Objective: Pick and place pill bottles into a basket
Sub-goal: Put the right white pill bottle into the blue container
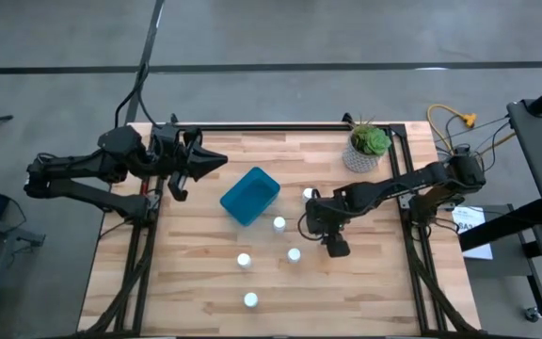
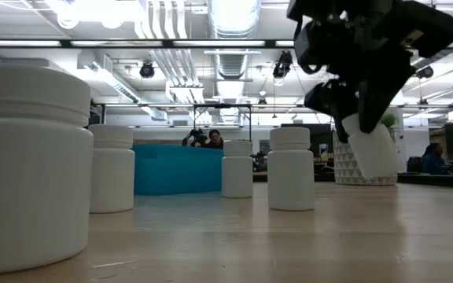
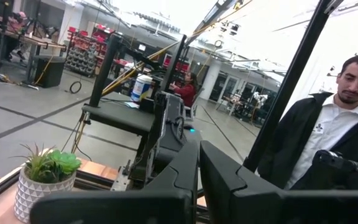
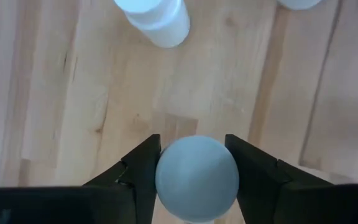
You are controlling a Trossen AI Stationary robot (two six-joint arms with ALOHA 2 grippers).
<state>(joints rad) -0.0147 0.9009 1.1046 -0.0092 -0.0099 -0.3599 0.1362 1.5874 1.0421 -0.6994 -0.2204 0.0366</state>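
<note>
My right gripper (image 4: 196, 163) is shut on a white pill bottle (image 2: 372, 151), held above the table right of the teal basket (image 1: 249, 196). Several other white bottles stand upright on their bases on the wood: one by the basket's right corner (image 1: 308, 193), and others nearer (image 1: 278, 223), (image 1: 294, 254), (image 1: 244, 260), (image 1: 250, 299). My left gripper (image 1: 216, 162) is shut and empty, held level above the table's far left, left of the basket. My right gripper pinches the bottle's round cap (image 4: 196, 177) between its two fingers (image 4: 140, 168), one on each side. The fingers come from above, pointing down. The bottle hangs tilted below them, its base (image 2: 380, 174) lifted clear of the table.
A white pot with a green plant (image 1: 368, 149) stands at the far right, behind my right arm. The low view shows two bottles (image 2: 291, 169), (image 2: 237, 169) between the held bottle and the basket (image 2: 175, 169). A person (image 3: 328, 143) stands beyond the table.
</note>
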